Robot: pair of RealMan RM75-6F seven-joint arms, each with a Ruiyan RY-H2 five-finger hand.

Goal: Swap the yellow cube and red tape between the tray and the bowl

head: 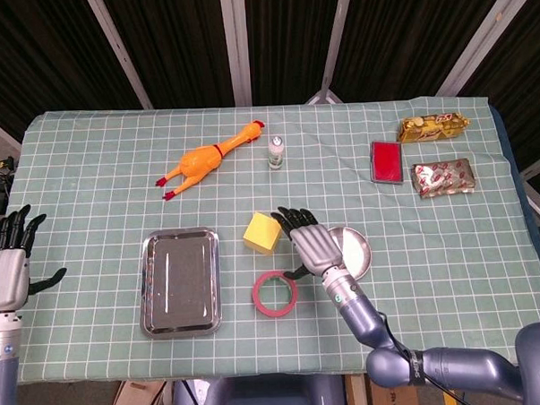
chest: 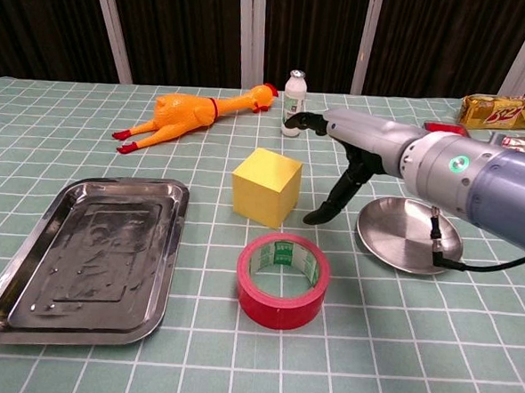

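Mid-frame, the right robot hand (chest: 354, 153) is held spread and empty above the counter (head: 451, 248) — between cube (chest: 265, 187) and bowl (chest: 409, 234). The tape (chest: 282, 280) lies lower centre (tray (chest: 82, 255) at left). The left robot hand (head: 6, 268) is spread.

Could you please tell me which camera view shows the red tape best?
The chest view: the red tape is close and large, its inner label visible. In the head view it is just a small ring between tray and bowl.
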